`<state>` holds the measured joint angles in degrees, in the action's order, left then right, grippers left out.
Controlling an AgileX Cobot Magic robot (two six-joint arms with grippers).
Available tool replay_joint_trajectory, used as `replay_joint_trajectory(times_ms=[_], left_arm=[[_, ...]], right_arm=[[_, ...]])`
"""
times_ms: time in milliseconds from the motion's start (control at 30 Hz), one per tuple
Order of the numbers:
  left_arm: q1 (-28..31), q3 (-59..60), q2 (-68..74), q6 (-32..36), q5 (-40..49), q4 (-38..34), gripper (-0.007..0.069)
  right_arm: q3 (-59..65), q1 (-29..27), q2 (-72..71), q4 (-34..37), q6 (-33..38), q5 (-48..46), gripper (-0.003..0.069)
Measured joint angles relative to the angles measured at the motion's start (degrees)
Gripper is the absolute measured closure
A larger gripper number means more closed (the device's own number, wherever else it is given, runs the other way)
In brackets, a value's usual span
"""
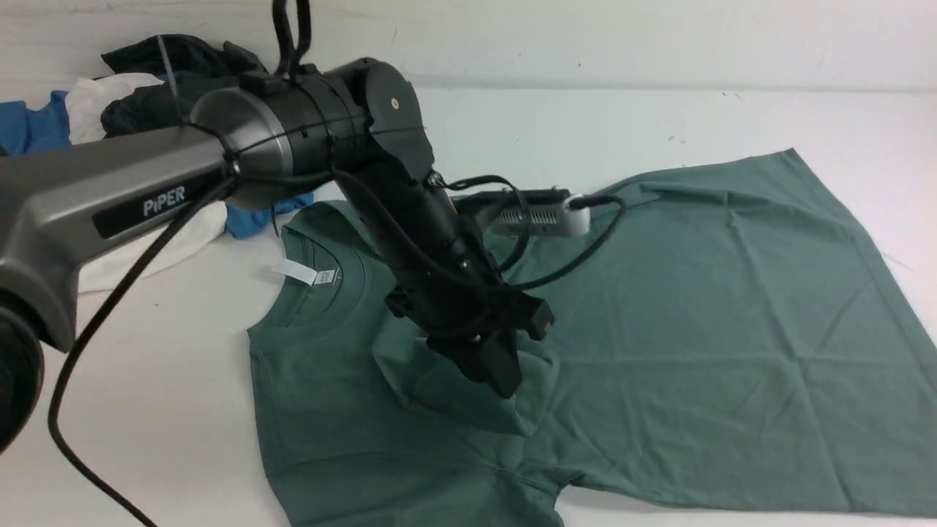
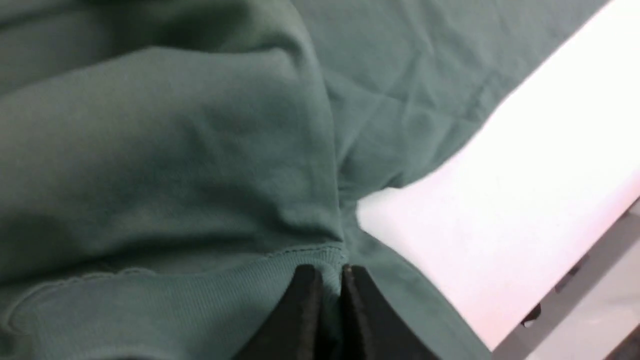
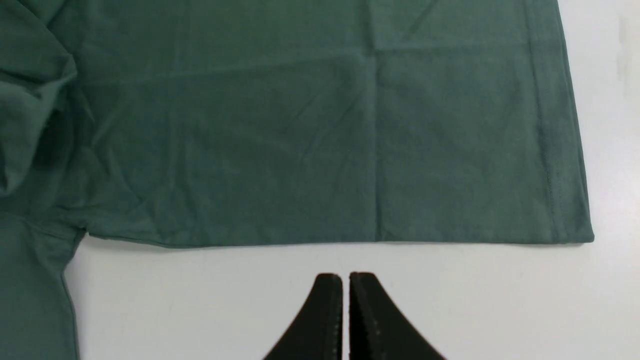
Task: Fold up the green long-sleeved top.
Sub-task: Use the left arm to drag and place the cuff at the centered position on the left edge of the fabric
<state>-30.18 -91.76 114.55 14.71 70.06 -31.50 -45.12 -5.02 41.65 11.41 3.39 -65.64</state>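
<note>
white table (image 1: 659, 124), plain wall (image 1: 585, 36) at 12. clothes pile (image 1: 110, 95) at 10 o'clock. left gripper (image 1: 505, 384) near 6, clamped on a sleeve hem of the green long-sleeved top (image 1: 717, 293). top lies flat, centre to 3. right gripper (image 3: 345, 280) closed, empty, over bare table just beside the top's edge.

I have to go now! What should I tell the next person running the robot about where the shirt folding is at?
Left gripper: shut on the sleeve edge of the green top, held above the chest.
Right gripper: shut, empty, over bare table beside the top's side edge.
Top: otherwise spread flat on the table.
Done: no fold laid down yet.
Left: lay this sleeve in, fold the other sleeve, then the body.
</note>
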Motion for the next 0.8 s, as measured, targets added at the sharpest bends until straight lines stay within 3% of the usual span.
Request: replay_joint_trajectory(times_ms=[233, 467, 633, 800], left_arm=[[-6.27, 0.19, 1.52, -1.62, -0.15, 0.51, 0.0601], [-9.68, 0.25, 2.31, -7.02, -0.7, 3.3, 0.0528], [-10.22, 0.25, 0.4, -8.08, -0.75, 4.0, 0.0362], [-8.84, 0.25, -5.23, -8.18, -0.75, 7.62, 0.0263]], right_arm=[[0.0, 0.0, 0.0, 0.0, 0.0, 0.0, 0.0646], [0.0, 0.0, 0.0, 0.0, 0.0, 0.0, 0.0646], [0.0, 0.0, 0.0, 0.0, 0.0, -0.04, 0.0646], [0.0, 0.0, 0.0, 0.0, -0.22, -0.04, 0.0646]])
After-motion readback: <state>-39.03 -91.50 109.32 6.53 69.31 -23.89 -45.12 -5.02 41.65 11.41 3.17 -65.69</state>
